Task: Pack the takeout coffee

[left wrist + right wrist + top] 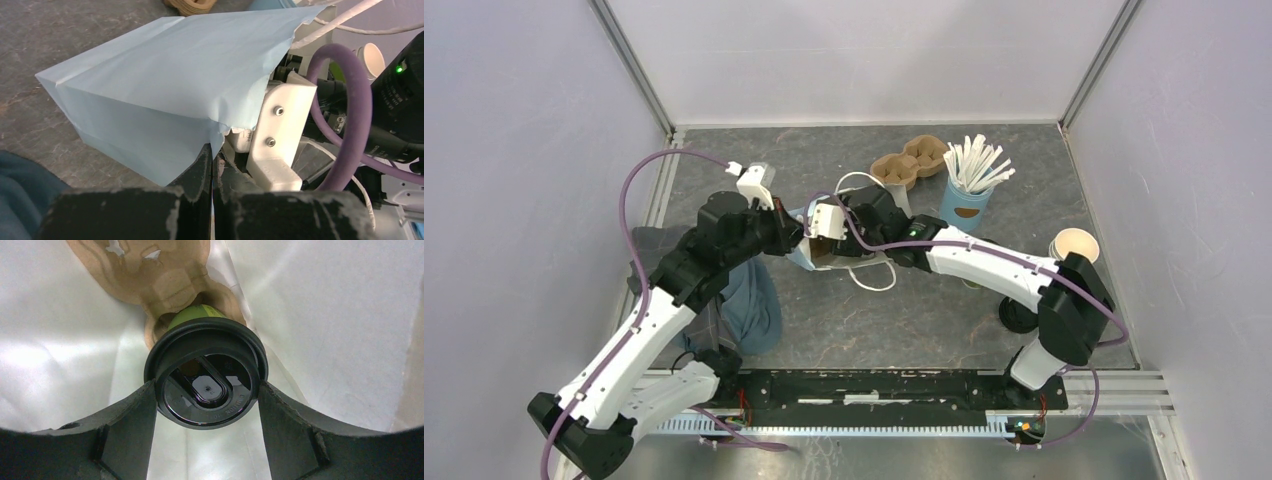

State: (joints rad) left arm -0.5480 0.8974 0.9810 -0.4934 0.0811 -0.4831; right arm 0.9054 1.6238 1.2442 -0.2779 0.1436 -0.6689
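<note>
A light-blue paper bag (807,255) (165,85) stands tilted mid-table, mouth toward the right arm. My left gripper (212,151) (794,238) is shut on the bag's torn mouth edge. My right gripper (206,386) reaches inside the bag, both fingers pressed against the round black lid of the takeout coffee (205,365). The cup's green wall (192,316) shows behind the lid. Its base sits at a brown cardboard carrier (165,280) inside the bag. In the top view the cup and the right fingers are hidden by the bag.
A second cardboard carrier (911,163) lies at the back. Beside it stands a light-blue cup of white sticks (969,195). An open paper cup (1074,245) stands at the right. A dark blue cloth (749,305) lies under the left arm. The bag's white handles (874,275) stick out, one toward the back, the other toward the front.
</note>
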